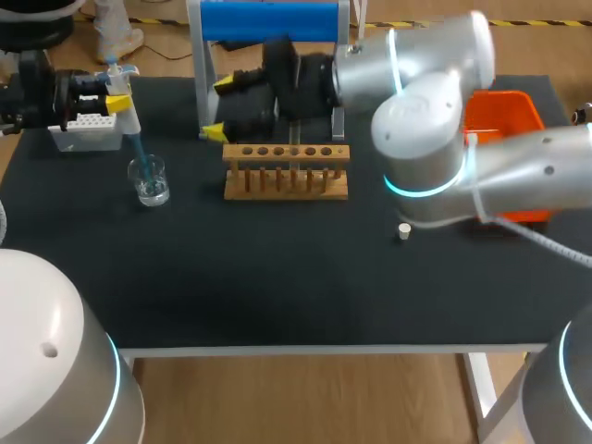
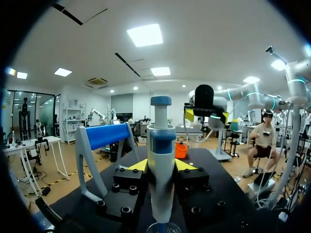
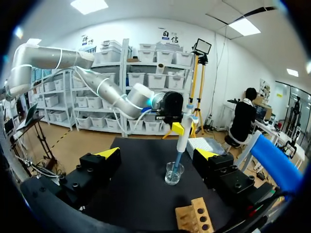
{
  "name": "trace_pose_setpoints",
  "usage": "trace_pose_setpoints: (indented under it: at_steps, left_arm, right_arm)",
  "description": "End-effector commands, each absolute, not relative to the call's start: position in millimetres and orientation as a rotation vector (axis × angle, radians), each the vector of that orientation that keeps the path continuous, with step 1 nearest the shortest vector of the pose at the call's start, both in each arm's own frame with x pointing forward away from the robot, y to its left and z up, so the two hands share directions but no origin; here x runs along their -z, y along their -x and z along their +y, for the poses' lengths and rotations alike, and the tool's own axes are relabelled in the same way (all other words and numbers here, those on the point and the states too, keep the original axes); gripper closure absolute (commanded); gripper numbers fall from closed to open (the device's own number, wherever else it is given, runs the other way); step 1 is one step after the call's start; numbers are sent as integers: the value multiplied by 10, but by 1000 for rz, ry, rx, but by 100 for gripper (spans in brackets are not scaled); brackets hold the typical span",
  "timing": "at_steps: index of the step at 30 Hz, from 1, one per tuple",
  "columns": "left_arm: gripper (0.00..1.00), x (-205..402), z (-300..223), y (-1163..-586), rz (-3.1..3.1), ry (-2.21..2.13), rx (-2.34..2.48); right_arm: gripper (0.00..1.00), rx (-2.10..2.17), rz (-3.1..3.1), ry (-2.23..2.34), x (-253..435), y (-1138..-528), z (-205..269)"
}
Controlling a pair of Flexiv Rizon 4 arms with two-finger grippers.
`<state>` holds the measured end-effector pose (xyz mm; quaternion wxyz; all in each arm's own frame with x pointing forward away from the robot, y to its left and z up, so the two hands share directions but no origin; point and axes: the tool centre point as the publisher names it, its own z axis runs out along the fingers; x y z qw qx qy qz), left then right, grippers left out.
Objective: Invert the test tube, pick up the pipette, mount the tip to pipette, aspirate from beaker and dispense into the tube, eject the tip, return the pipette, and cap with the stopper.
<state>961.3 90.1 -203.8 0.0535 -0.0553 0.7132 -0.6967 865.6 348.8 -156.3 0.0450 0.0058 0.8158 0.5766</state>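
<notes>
One pipette (image 2: pixel 161 145) stands upright, long axis vertical, tip pointing down into the beaker (image 3: pixel 174 173) on the bench (image 1: pixel 277 268). The left end effector (image 2: pixel 161 167) grips its body from both sides. The right end effector (image 3: pixel 158 154) is open.

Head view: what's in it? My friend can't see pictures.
The left tool holds a pipette with its blue tip dipped in a glass beaker. The right tool hangs open behind a wooden rack, and a small white stopper lies on the black table.
</notes>
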Motion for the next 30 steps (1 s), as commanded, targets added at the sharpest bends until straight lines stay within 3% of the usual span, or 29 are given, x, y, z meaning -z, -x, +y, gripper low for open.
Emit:
trace_pose_setpoints:
  at_steps: [1,20,30]
  left_arm:
    - [100,2046,915,-9622,2165,160,2123]
    - [100,2046,915,-9622,2165,160,2123]
    - [100,2046,915,-9622,2165,160,2123]
  right_arm:
    - [0,-1593,2713,78,1499,-8721,3515]
    - [0,-1593,2713,78,1499,-8721,3515]
    - [0,-1612,2687,244,1226,-9191,3796]
